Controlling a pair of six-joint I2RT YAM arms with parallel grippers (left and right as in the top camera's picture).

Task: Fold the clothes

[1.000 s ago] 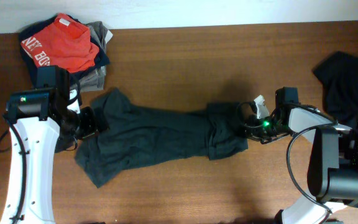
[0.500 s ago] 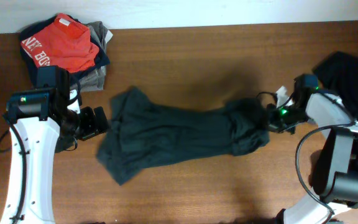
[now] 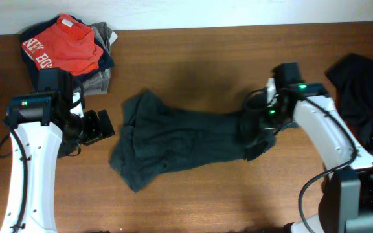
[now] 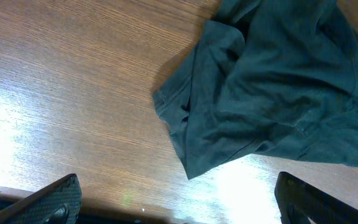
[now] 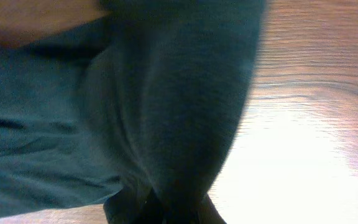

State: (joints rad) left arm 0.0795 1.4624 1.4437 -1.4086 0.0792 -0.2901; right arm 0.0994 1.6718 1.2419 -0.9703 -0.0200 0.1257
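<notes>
A dark charcoal T-shirt (image 3: 180, 139) lies crumpled and stretched across the middle of the table. My right gripper (image 3: 256, 126) is shut on its right end, which is bunched and lifted. In the right wrist view the shirt (image 5: 135, 106) fills most of the frame and hides the jaws at the bottom edge. My left gripper (image 3: 102, 126) stands open just left of the shirt and does not touch it. In the left wrist view its fingers (image 4: 48, 202) frame bare wood, with the shirt's edge (image 4: 272, 93) further ahead.
A stack of folded clothes sits at the back left, with a red piece (image 3: 67, 45) on top of navy and grey ones (image 3: 99, 81). A loose black garment (image 3: 368, 90) lies at the right edge. The wooden table (image 3: 193, 65) shows behind the shirt.
My right gripper dragged the shirt to the right, then swung back left and up with its end still held. The shirt's left end slid away from my left gripper, which stayed put.
</notes>
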